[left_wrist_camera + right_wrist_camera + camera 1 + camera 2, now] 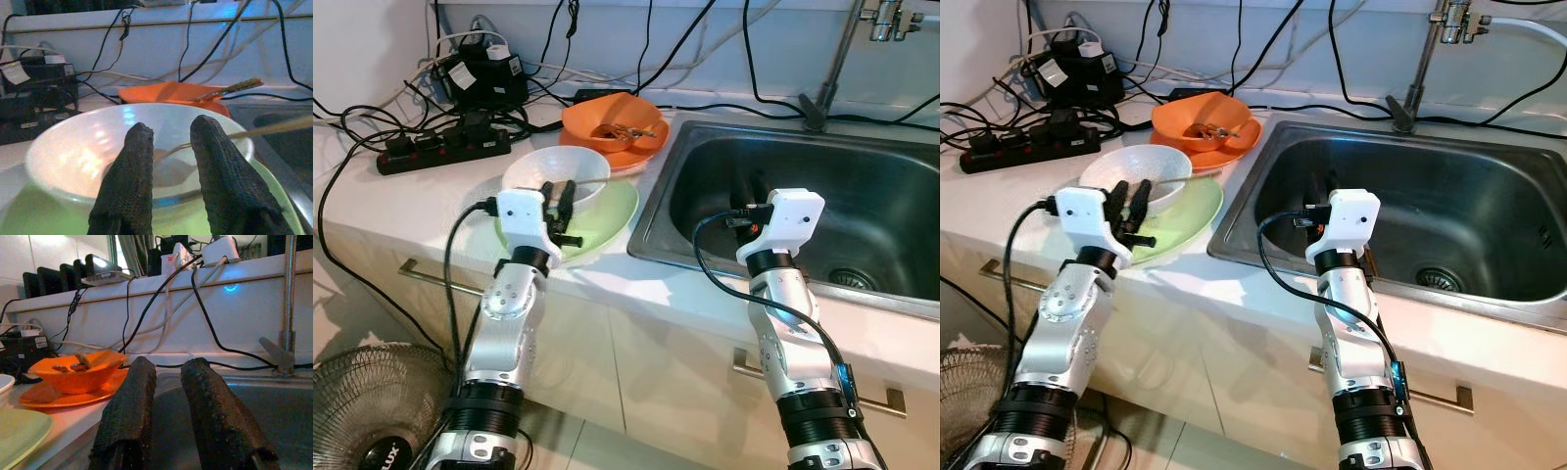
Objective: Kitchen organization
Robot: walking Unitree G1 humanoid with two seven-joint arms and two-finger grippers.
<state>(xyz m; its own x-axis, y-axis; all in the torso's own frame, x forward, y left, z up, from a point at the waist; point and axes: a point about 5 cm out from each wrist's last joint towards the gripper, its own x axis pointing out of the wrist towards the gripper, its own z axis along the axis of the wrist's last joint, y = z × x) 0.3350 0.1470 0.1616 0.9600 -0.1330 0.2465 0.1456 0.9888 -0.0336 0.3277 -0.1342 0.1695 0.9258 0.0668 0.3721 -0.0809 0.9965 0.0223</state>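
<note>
White kitchen countertop (372,211) against a pale wall, with a stainless steel sink basin (891,211) set into it on the right and cream cabinet fronts (607,362) below.

Left gripper (560,203) hovering at the near rim of a white round bowl (533,174), two black fingers (129,181) parted with a narrow gap, nothing pinched between them. Bowl just beyond the fingertips, sitting on a pale green round plate (612,217) at the counter's front edge. Inside the bowl, a thin metal utensil (181,145) leaning, handle pointing out over the rim toward the sink. Behind that, close to the sink's left edge, an orange bowl (607,122) on an orange plate (641,157), holding several utensils. Farther left and back, a black power strip (440,147) and a black adapter block (484,73) amid tangled black and white cables (352,122).

Right gripper (164,406) held over the sink's left part, black fingers (129,406) slightly apart, gripping nothing, well away from the bowls. Chrome tap pipe (832,69) rising behind the basin, round drain (852,277) in its floor.

Wire grille of a floor fan (367,406) low on the left beside the cabinets.
</note>
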